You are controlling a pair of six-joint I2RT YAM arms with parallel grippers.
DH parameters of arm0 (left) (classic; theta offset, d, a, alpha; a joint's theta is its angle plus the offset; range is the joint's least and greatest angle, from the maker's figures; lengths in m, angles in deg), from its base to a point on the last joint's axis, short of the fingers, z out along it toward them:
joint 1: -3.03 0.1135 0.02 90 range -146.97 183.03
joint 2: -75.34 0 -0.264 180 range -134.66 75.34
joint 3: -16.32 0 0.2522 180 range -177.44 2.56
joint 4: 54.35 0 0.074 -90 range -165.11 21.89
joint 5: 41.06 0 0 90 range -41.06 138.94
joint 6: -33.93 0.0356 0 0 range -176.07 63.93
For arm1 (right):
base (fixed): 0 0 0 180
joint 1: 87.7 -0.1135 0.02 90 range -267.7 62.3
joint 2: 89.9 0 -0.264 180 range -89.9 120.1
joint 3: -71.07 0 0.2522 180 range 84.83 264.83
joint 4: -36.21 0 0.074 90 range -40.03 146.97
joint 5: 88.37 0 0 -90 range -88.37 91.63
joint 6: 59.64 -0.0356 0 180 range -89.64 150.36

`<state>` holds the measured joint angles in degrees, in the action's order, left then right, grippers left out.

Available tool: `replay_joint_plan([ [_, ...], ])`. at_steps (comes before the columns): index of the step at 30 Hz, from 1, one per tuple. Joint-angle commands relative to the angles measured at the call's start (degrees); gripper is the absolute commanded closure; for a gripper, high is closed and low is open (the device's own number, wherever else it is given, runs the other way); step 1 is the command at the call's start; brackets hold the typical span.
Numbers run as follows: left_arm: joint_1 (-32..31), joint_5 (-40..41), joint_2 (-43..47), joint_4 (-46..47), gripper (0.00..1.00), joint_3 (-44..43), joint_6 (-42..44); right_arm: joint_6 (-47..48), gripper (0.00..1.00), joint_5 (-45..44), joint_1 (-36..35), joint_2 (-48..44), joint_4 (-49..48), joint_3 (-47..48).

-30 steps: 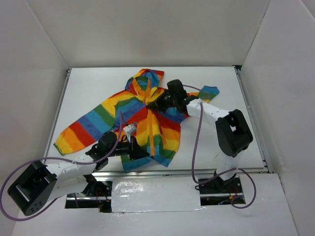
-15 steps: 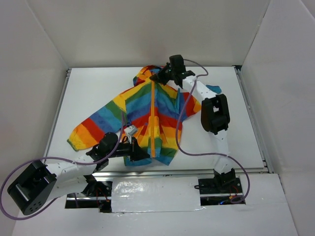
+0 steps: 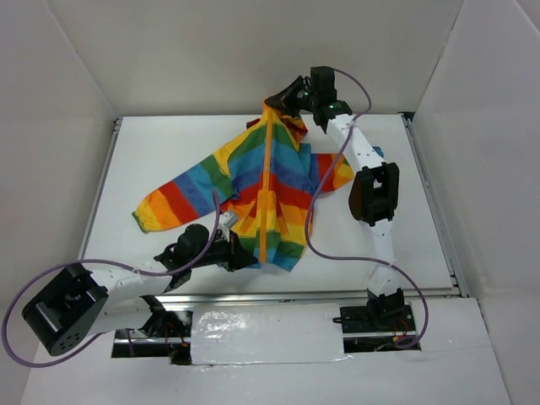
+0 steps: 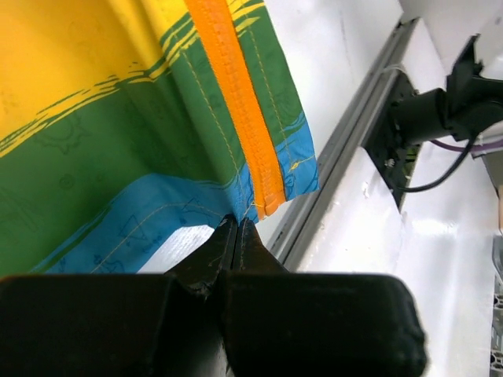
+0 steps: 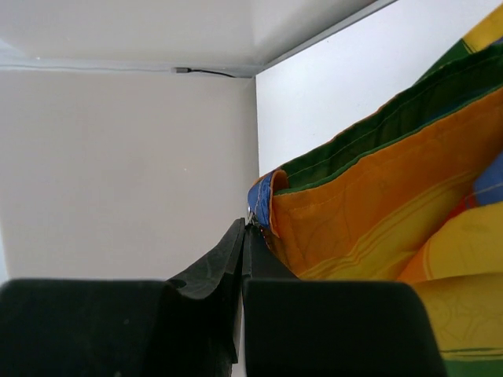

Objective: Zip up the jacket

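A: Nearly all done, by the look. Hangs taut, the jacket (image 3: 266,181), slung from the near edge of the surface (image 3: 152,152) up toward the back, with the orange zipper band (image 3: 265,194) joined from hem to collar.
B: Left fingers (image 4: 220,251)?
A: Pressed shut on the hem at the band's foot. Right fingers (image 5: 228,251) pinched shut at the collar top, likely on the pull. Cannot confirm.
B: Room?
A: Little ahead, with the back wall (image 3: 253,51) close. Near rail (image 4: 330,165) just beside the hem. Plenty sideways.
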<state>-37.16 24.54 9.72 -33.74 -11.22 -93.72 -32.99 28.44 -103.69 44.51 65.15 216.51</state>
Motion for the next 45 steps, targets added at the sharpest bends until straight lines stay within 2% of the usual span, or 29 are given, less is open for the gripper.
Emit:
replay_joint_plan([
  [1, -1.6, -3.0, -1.7, -3.8, 1.0, -0.7, 0.6, 2.9, 1.0, -1.1, 2.2, -2.1, -11.0, 3.3],
  [4, -1.7, -1.8, -2.1, -4.0, 1.0, -0.8, 0.3, 3.2, 1.0, -0.3, 2.6, -1.3, -11.7, 3.3],
  [11, -2.3, 8.5, -1.7, -10.5, 1.0, -0.9, -0.5, -1.2, 1.0, 0.8, 5.7, -0.9, -15.3, 2.9],
  [15, -2.8, 9.8, -2.9, -10.8, 1.0, -1.2, -0.5, -6.7, 1.0, 4.9, 6.6, -0.6, -22.8, 2.8],
  [22, -3.3, 9.1, -5.7, -10.0, 1.0, -2.5, -0.4, -5.7, 1.0, 7.6, 6.4, 0.3, -21.2, 0.4],
  [24, -3.5, 8.4, -6.1, -10.5, 1.0, -3.1, -0.4, -5.5, 0.9, 9.0, 6.4, 0.5, -22.4, -2.4],
  [25, -3.4, 8.3, -6.1, -11.1, 1.0, -3.8, -0.3, -5.1, 0.78, 9.4, 6.4, 0.4, -22.5, -3.1],
  [26, -3.7, 8.1, -5.8, -11.8, 0.92, -4.1, -0.2, -4.9, 0.75, 9.8, 6.4, 0.4, -22.6, -4.0],
  [27, -3.7, 8.1, -5.3, -12.4, 0.72, -4.4, -0.2, -4.9, 0.7, 10.1, 6.5, 0.3, -22.7, -4.1],
  [28, -3.8, 9.0, -4.8, -14.1, 0.64, -4.8, -0.3, -4.4, 0.59, 10.2, 6.5, 0.2, -22.5, -4.0],
  [30, -3.9, 11.3, -1.7, -17.6, 0.48, -5.7, -0.4, -3.5, 0.5, 10.4, 6.4, -0.5, -21.4, -2.9],
  [33, -3.9, 14.8, 3.8, -23.0, 0.34, -7.3, -0.8, -1.3, 0.44, 9.9, 6.6, -1.9, -18.2, -0.3],
  [34, -3.9, 16.3, 5.3, -27.7, 0.29, -9.0, -1.1, -0.6, 0.44, 9.7, 6.8, -3.3, -17.1, 0.2],
  [36, -3.9, 22.8, 9.4, -33.5, 0.01, -11.2, -2.4, 1.0, 0.42, 9.1, 7.0, -5.9, -13.3, 0.3],
  [37, -4.0, 24.3, 10.3, -37.2, 0.01, -14.1, -3.5, 4.1, 0.36, 8.2, 7.1, -7.6, -11.4, -0.2],
  [38, -3.9, 30.7, 11.7, -44.0, 0.01, -15.7, -4.2, 6.3, 0.33, 7.0, 7.0, -11.4, -8.9, -1.5],
  [39, -3.9, 33.3, 12.3, -47.1, 0.01, -17.4, -5.7, 8.5, 0.28, 5.8, 7.0, -13.7, -4.0, -2.9],
  [40, -3.8, 35.8, 12.6, -50.0, 0.01, -20.7, -6.5, 12.7, 0.17, 2.9, 6.9, -19.3, -1.9, -4.8],
  [41, -3.8, 38.3, 13.3, -52.8, 0.01, -22.4, -7.2, 14.6, 0.08, 1.5, 6.8, -22.7, -0.3, -10.8],
  [42, -3.8, 42.7, 13.7, -57.4, 0.01, -24.2, -8.6, 18.3, 0.03, 0.0, 6.6, -25.8, 2.3, -14.3],
  [43, -3.5, 44.9, 14.0, -59.6, 0.01, -27.7, -9.1, 20.2, 0.0, -1.3, 5.9, -33.0, 3.1, -17.6],
  [44, -3.4, 47.1, 14.7, -61.7, 0.0, -29.5, -9.5, 22.3, 0.0, -4.4, 5.4, -36.8, 3.6, -24.9],
  [45, -3.1, 51.3, 15.1, -65.6, 0.01, -31.6, -10.3, 26.2, 0.0, -6.2, 4.8, -40.2, 5.5, -28.1],
])
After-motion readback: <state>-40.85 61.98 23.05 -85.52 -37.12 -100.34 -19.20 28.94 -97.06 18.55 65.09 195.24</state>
